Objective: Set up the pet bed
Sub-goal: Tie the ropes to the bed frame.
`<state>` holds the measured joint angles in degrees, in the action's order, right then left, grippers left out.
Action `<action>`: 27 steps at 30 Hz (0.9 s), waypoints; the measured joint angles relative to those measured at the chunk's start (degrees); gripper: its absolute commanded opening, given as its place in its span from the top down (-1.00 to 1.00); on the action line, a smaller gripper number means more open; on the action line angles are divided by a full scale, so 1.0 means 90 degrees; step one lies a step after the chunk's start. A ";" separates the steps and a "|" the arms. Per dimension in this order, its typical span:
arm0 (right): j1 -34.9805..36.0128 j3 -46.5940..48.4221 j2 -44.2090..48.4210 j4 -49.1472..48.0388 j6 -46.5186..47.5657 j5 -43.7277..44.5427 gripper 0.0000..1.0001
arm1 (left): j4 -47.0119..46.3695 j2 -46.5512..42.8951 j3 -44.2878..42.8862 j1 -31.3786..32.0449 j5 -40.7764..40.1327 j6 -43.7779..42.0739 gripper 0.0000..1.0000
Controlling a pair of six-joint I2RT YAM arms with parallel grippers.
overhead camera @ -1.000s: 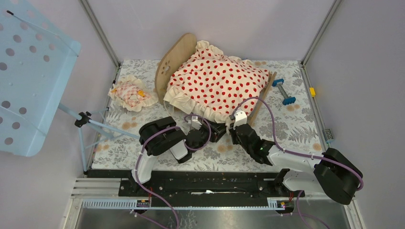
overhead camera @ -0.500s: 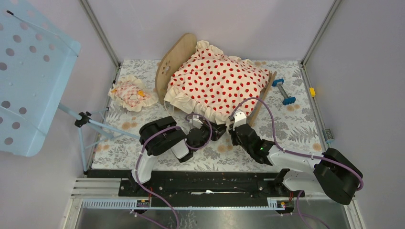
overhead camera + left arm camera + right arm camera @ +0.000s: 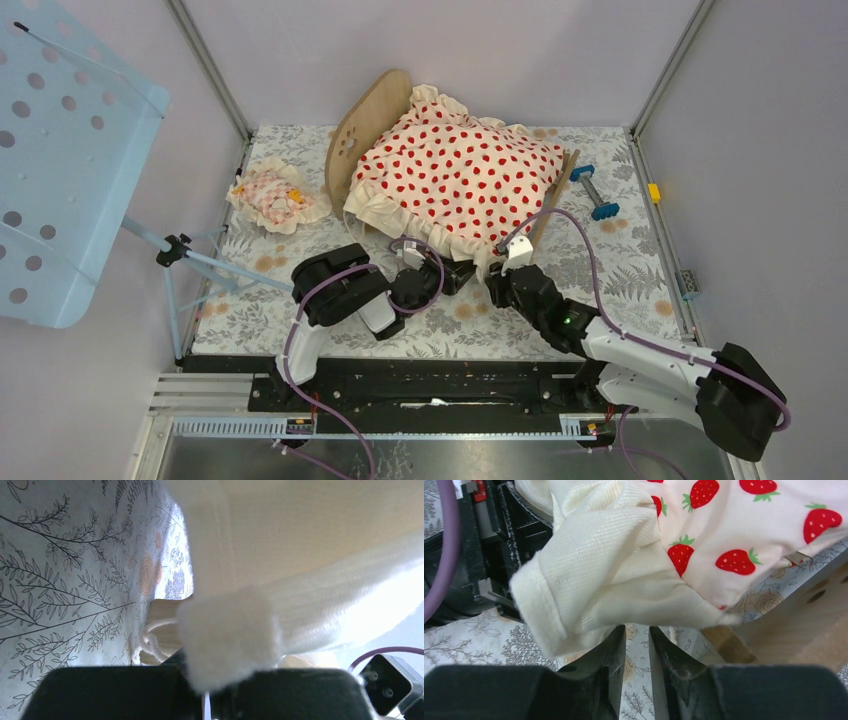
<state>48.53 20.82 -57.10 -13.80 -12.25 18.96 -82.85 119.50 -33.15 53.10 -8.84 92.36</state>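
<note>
Floral tabletop [image 3: 620,270] holds pet bed [image 3: 365,130], its frame filled by strawberry blanket [image 3: 455,175]

1. A robot lab test cell.
2. Plain grey walls [image 3: 480,50] meet at bare metal posts [image 3: 212,75].
3. The left arm [image 3: 335,290] and right arm [image 3: 640,345] are bolted to a black rail [image 3: 430,385].
4. A floral cloth [image 3: 620,270] covers the table.
5. A perforated blue panel [image 3: 60,150] stands on a tripod [image 3: 185,255].

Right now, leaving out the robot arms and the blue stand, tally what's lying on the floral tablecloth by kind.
Soft bedding: 2 (strawberry-print blanket, ruffled pillow)
Wooden pet bed: 1
Blue dumbbell-shaped toy: 1
Total: 4
</note>
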 measured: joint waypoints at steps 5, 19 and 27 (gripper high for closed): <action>-0.0007 -0.0017 0.0381 0.0464 -0.0267 -0.0124 0.29 | -0.0002 0.0000 0.0002 0.0000 0.0000 -0.0046 1.00; 0.0039 -0.0012 -0.0318 0.1146 -0.1472 0.0352 0.15 | -0.0015 -0.0063 0.0163 -0.0104 0.0017 -0.0121 1.00; 0.0080 -0.0010 -0.0661 0.1501 -0.2176 0.1345 0.09 | -0.0024 -0.0063 0.0146 -0.0121 0.0153 -0.0126 1.00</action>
<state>49.25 20.73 -63.05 -0.30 -31.83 31.07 -83.07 118.93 -31.83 52.01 -7.46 91.22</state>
